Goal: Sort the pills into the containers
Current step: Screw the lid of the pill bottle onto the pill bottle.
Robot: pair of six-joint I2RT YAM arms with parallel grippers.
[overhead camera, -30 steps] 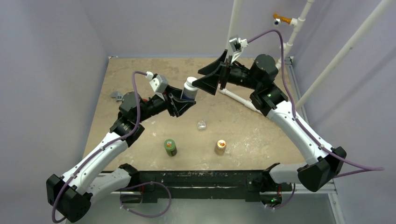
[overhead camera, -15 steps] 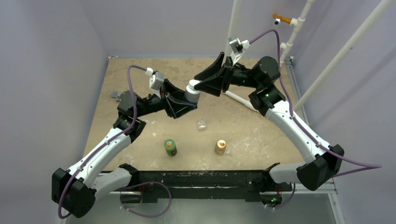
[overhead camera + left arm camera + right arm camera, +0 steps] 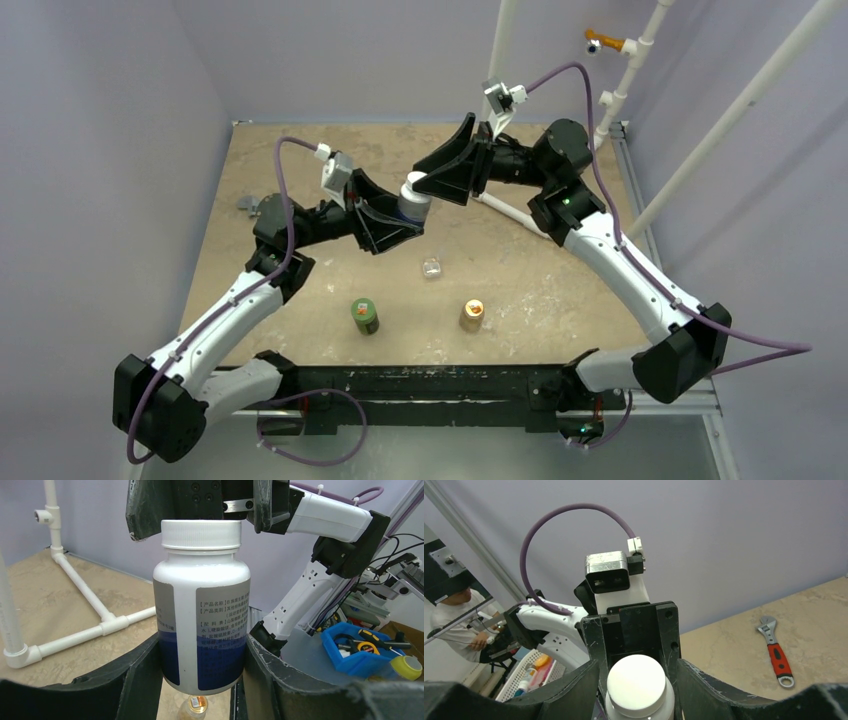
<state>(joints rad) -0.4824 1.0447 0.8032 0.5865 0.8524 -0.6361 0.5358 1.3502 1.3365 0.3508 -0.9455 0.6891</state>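
**Reader:** What is being held, and how?

**Describer:** In the upper middle of the overhead view, the left gripper is clamped on the lower, blue part of a white pill bottle. It keeps the bottle upright above the table. The right gripper reaches in from the upper right of the frame. Its jaws are part open on either side of the white screw cap, not yet pinching it as far as the wrist views show.

**Reader:** Why two arms on one bottle?

**Describer:** Most likely one steadies the body so the other can twist the cap off (a cap will not turn if the bottle turns with it). That is my reading, and the cap is still on.

**Reader:** Where is the container for the pills?

**Describer:** A small clear plastic case sits on the table at the centre of the overhead view, just below the held bottle. Neither arm touches it. A green bottle and a tan-orange bottle stand lower in the frame, one to either side of the case. No loose pills can be made out.

**Reader:** What differs from a second ago?

**Describer:** Then the right jaws stood spread wide, just short of the cap. Now they have partly closed around it. The left gripper's hold looks the same, and the case and the two standing bottles have not moved.
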